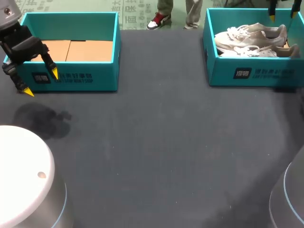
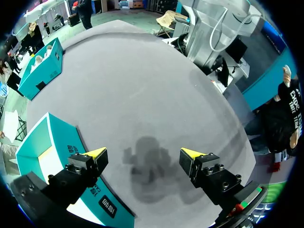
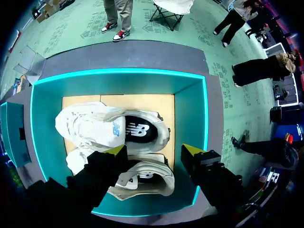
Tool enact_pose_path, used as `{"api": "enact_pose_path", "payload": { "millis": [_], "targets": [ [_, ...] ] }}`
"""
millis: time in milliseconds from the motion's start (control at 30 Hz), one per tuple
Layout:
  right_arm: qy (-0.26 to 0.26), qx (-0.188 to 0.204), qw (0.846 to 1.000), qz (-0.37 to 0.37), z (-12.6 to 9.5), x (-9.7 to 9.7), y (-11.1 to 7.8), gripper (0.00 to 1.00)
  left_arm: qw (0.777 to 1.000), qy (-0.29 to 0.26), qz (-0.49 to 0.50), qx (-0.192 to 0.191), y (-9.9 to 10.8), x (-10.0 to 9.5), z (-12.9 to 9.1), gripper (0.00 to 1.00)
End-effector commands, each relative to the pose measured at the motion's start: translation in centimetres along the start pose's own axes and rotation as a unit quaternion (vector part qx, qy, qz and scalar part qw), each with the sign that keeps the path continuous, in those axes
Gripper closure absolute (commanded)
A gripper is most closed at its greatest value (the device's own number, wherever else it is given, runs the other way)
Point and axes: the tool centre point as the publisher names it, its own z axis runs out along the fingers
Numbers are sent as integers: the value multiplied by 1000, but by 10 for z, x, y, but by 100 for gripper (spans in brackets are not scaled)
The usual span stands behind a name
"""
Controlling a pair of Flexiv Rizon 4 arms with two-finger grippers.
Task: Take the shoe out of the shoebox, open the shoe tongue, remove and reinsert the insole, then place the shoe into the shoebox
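Above the shoebox (image 3: 118,72), where two pale shoes (image 3: 95,126) lie side by side on its floor, the right gripper (image 3: 154,151) hangs with fingers apart; coming down, it could pinch both shoes or snag the box wall.

Matt cardboard shoebox (image 1: 266,71), dark cloth-covered table (image 1: 166,142)

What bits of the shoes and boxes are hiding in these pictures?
Head view: the right gripper is cut off by the top edge; only the lower fingers show.
Head view: the right shoebox wall hides the shoes' lower sides.
Right wrist view: its finger covers part of the nearer shoe.
Left wrist view: the left gripper hides part of the left shoebox.
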Motion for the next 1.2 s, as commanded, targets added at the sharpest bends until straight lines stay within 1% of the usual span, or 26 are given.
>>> {"api": "enact_pose_path", "payload": {
  "millis": [33,67,267,467,567,733,933,1100,1167,1200],
  "targets": [
    [1,-37,999,-3,-39,9,-35,3,1000,0,0,-2,0,1,0,0],
    [5,-41,999,-10,-43,12,-39,0,1000,0,0,-2,0,1,0,0],
    [5,-41,999,-10,-59,25,-62,0,1000,0,0,-2,0,1,0,0],
    [8,-38,999,-6,-76,41,-89,0,1000,0,0,-2,0,1,0,0],
    [3,-36,999,-3,-83,51,-103,0,1000,0,0,-2,0,1,0,0],
    [15,-32,999,-5,-92,73,-125,0,1000,0,0,-2,0,1,0,0],
    [16,-33,999,16,-108,98,-158,0,1000,0,0,-2,0,1,0,0],
    [30,-36,999,16,-116,114,-182,0,1000,0,0,-2,0,1,0,0],
    [35,-37,999,18,-119,121,-191,0,1000,-1,-4,6,-4,5,-2,0],
    [36,-37,998,19,-120,124,-195,0,1000,-11,-24,4,-7,8,-2,0]
  ]
}}
